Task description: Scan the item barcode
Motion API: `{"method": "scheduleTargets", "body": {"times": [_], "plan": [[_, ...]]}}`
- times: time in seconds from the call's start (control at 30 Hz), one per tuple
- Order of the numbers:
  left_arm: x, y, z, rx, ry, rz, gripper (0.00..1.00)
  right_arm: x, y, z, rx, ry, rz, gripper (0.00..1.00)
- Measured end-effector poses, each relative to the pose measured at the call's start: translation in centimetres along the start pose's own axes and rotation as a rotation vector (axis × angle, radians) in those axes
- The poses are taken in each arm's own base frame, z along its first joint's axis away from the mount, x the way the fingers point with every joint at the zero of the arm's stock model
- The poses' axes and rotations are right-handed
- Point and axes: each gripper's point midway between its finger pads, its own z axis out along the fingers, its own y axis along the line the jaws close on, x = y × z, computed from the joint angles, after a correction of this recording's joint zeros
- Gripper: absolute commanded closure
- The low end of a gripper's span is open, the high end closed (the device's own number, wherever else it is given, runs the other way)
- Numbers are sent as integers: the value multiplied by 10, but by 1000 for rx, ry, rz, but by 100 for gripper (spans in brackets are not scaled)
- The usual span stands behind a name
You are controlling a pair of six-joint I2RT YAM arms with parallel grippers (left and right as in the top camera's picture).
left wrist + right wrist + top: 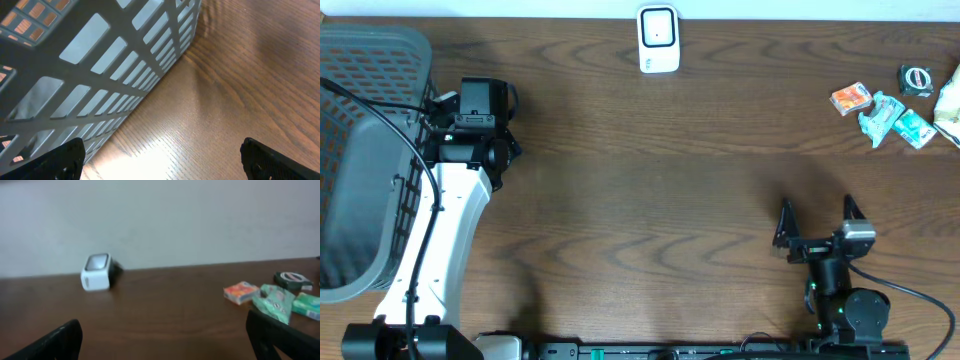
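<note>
A white barcode scanner [658, 38] stands at the table's far edge, centre; the right wrist view shows this scanner [96, 272] against the wall. Small items lie at the far right: an orange packet [851, 98], two teal packets [882, 117] and a black round item [916, 80]. The right wrist view shows the orange packet [241, 291] and the teal packets [276, 302] ahead to the right. My right gripper [818, 222] is open and empty near the front edge, well short of them. Beside the basket, my left gripper [480, 100] is open and empty.
A grey slotted basket [360, 150] fills the left side; its wall [100, 75] is close to my left fingers [50, 162]. A pale packet [950, 100] lies at the right edge. Bare wood stretches between the two arms.
</note>
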Motion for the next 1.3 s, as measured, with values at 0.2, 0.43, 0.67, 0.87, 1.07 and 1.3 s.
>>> {"method": "scheduleTargets", "body": {"times": [0.2,0.43,0.67,0.87,1.07,1.3], "plan": [[0,0,0,0,0,0,2,24,-2,-1,9,95,-43,1],[0,0,0,0,1,0,2,24,-4,-1,15,96,-57,1],[0,0,0,0,0,0,2,24,-4,-1,16,95,-58,1],[0,0,0,0,0,0,2,24,-4,-1,16,95,-58,1],[0,0,0,0,0,0,2,24,-4,-1,16,95,-58,1],[0,0,0,0,0,0,2,24,-4,-1,16,95,-58,1]]}}
